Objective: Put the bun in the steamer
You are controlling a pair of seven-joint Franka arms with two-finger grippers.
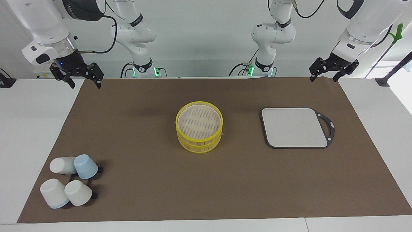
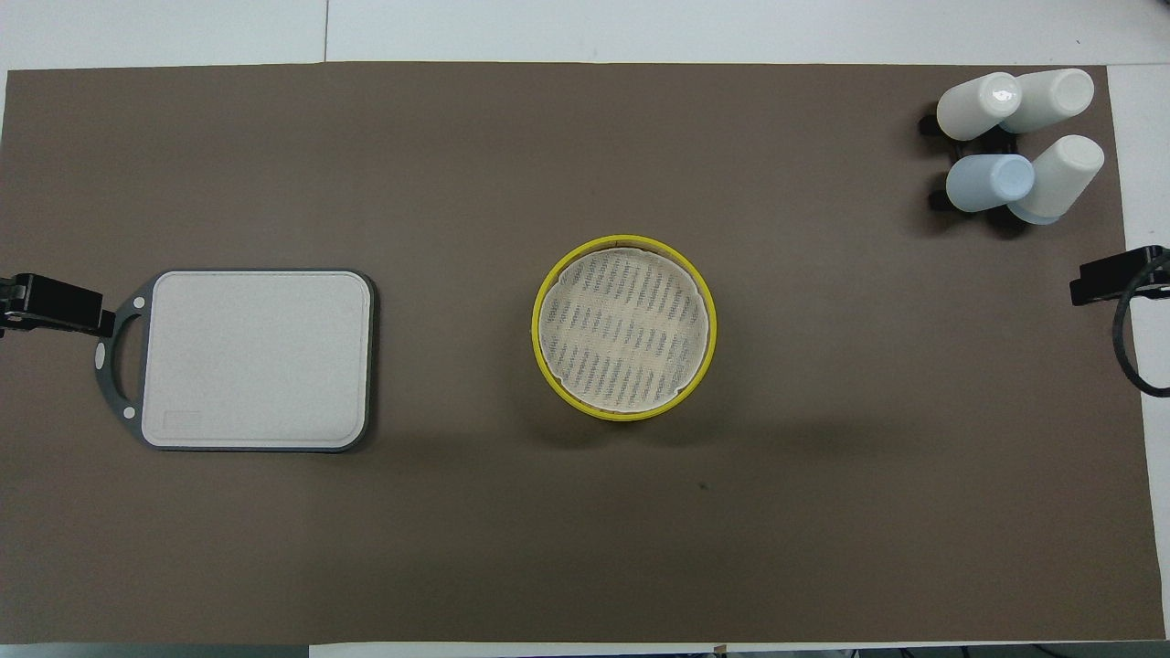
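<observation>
While both arms waited, we saw the steamer (image 1: 199,126) mid-mat, well apart from our left gripper (image 1: 333,71) and right gripper (image 1: 76,75), both jaws spread, empty, no legible writing.

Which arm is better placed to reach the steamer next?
Neither clearly: the steamer sits mid-table, about equally far from the left gripper and right gripper, both open, raised over opposite ends of the mat. No bun shows.

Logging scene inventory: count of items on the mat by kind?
Steamer: 1 stack, nothing in it
Grey board: 1
White cups: 3
Blue cup: 1
Bun: 0 in view
Total: 6
</observation>
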